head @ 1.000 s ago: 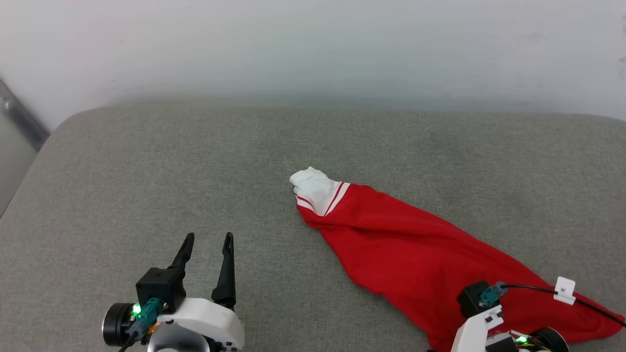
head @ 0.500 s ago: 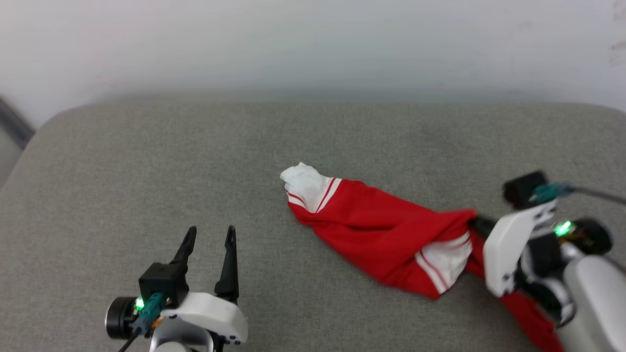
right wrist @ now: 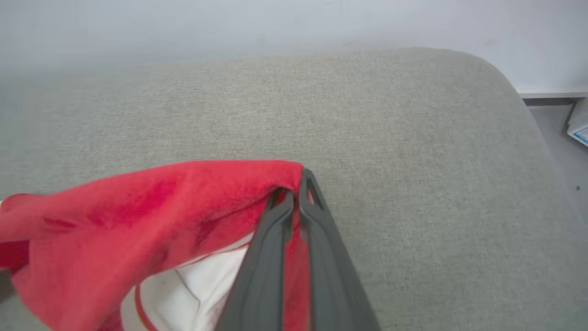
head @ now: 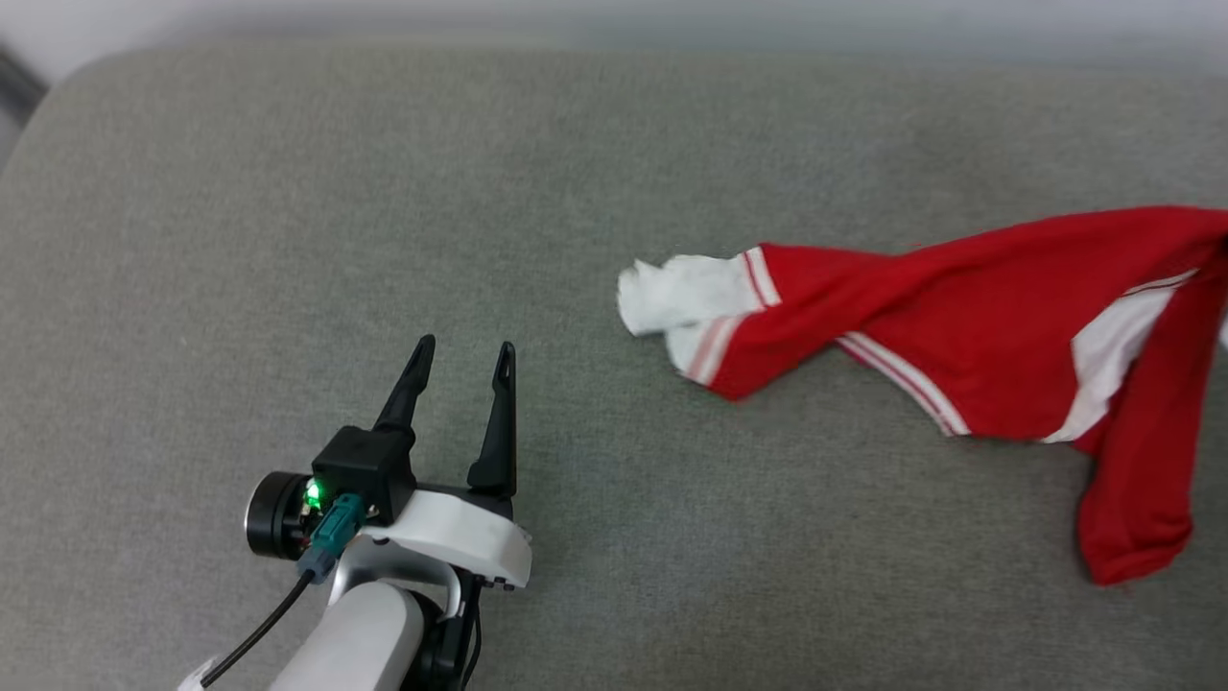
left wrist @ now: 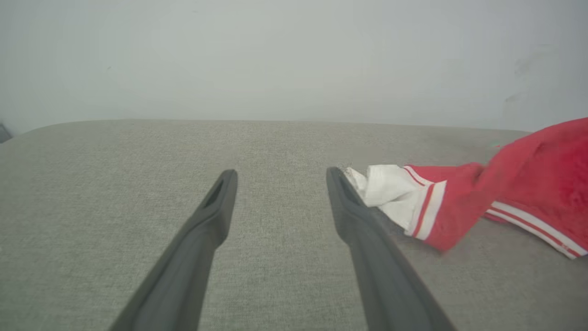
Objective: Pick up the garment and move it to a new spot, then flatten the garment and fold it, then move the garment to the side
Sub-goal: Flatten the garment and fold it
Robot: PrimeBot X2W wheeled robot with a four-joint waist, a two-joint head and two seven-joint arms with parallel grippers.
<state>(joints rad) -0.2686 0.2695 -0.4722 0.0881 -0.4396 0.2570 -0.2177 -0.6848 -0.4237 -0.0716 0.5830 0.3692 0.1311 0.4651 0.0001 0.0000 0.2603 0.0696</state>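
Over the right side of the grey cushion (head: 288, 240), the red jersey T-shirt (head: 959, 307) hangs in a long bunch. The right gripper (right wrist: 297, 184) has its jaws pinched tight on a red fold and holds that end up. The shirt stretches sideways, right to left, and its white sleeve (head: 676, 293) rests on the cushion near the middle. The left gripper (head: 463, 350) sits near the front left with its jaws wide and nothing in them. The sleeve lies ahead of it and to its right, so I think the left arm is the closer one to grab that loose end.
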